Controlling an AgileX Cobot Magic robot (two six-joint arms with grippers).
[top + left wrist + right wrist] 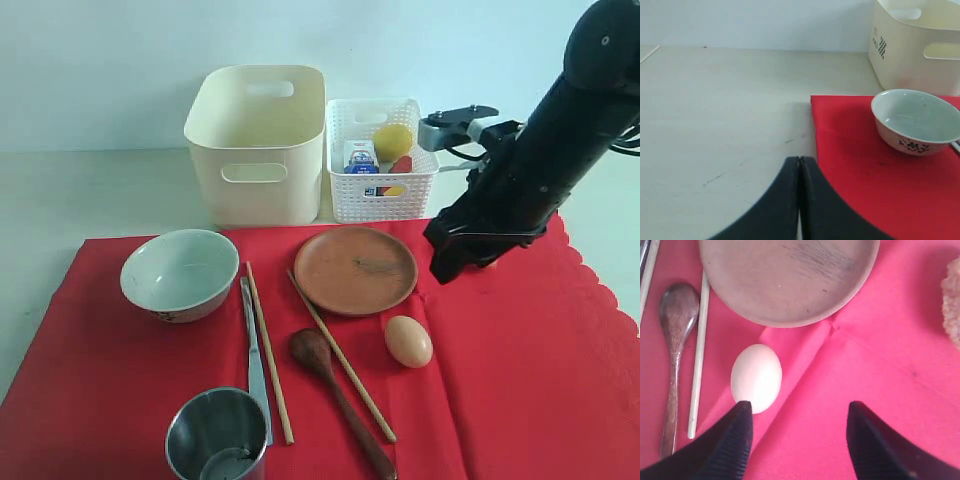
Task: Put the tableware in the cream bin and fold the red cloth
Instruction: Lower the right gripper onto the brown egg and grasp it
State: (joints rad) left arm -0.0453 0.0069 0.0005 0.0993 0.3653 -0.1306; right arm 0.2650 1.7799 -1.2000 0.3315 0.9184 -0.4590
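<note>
The round brown plate (355, 270) lies flat on the red cloth (520, 370), near the cloth's far edge, in front of the white lattice basket (380, 160) and to the right of the cream bin (258, 145). Both containers stand on the table (80, 190) behind the cloth. The remaining tableware lies to the left of the plate and nearer the camera: the white bowl (180, 272), the knife (254, 360), two chopsticks (268, 350), the wooden spoon (335, 385) and the steel cup (217, 435). All the long items run roughly from far to near. An egg (408, 341) rests just beside the plate's near rim, not touching it. The right hand (799, 410) hangs above bare cloth just right of the plate, fingers apart and holding nothing. One finger overlaps the egg's edge in the right wrist view, and contact cannot be confirmed. The plate is round, so no axis needs aligning. The right arm appears the nearer one, and a rim grasp from the right seems likely, with the egg at risk of being nudged. The left hand (800, 162) is pressed together and empty, over bare table at the cloth's left edge, with the bowl nearest to it.
</note>
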